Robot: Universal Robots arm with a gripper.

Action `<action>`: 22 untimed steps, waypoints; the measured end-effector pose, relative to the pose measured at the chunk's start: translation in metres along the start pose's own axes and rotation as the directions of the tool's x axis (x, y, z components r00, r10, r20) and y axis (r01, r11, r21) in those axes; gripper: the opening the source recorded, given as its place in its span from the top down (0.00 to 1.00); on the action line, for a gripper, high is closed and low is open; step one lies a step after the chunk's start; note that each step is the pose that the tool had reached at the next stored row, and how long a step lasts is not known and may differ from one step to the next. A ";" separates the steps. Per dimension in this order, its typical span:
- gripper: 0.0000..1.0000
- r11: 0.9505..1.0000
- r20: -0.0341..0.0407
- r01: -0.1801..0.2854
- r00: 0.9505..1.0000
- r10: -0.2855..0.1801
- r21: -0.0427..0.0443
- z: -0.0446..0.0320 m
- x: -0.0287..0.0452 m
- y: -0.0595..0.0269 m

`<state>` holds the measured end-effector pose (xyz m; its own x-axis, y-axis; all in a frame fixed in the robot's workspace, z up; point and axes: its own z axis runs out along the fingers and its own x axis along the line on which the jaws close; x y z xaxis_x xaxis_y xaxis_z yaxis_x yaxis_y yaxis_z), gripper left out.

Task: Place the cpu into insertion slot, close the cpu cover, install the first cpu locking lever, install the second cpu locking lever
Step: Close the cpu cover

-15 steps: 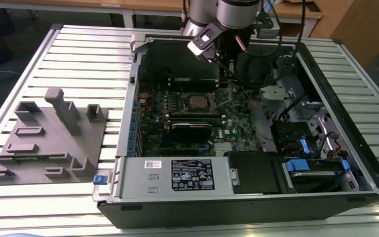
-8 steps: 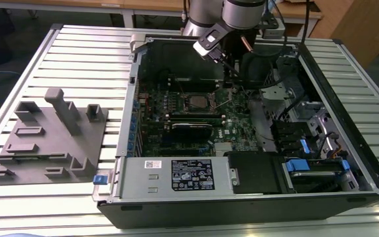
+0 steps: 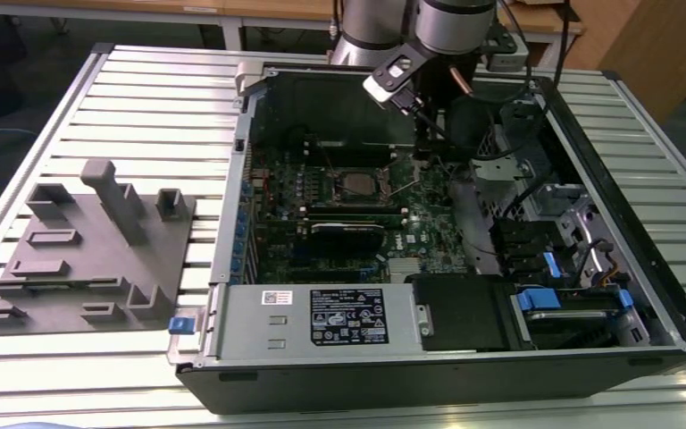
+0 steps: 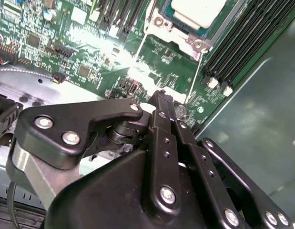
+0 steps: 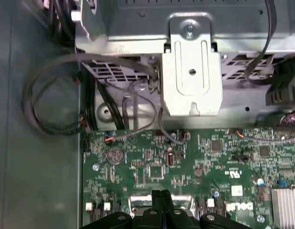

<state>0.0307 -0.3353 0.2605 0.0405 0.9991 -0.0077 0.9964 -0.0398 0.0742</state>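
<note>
One open computer case (image 3: 439,380) lies on one slatted table (image 3: 140,98). Inside it are one green motherboard (image 3: 432,237), one cpu (image 3: 353,185) and one labelled silver power supply box (image 3: 319,317). One grey fixture block (image 3: 81,259) sits at the exterior view's left. One arm (image 3: 450,22) carries one gripper (image 3: 424,154). The first wrist view shows one coin battery (image 5: 115,155).

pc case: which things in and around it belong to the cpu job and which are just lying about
Job: cpu, insertion slot, locking lever, gripper.
Lying about: grey fixture block, power supply, blue drive latch.
</note>
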 end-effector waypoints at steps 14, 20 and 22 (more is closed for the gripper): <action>0.89 1.000 0.000 0.000 1.000 0.000 0.000 0.0031 0.0006 0.0143; 0.89 1.000 0.001 0.000 1.000 0.000 0.018 0.0033 0.0006 0.0146; 0.89 1.000 0.001 0.000 1.000 0.000 0.019 0.0032 0.0006 0.0146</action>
<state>0.0455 -0.3353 0.2584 0.0405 0.9991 -0.0086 0.9977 -0.0400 0.0552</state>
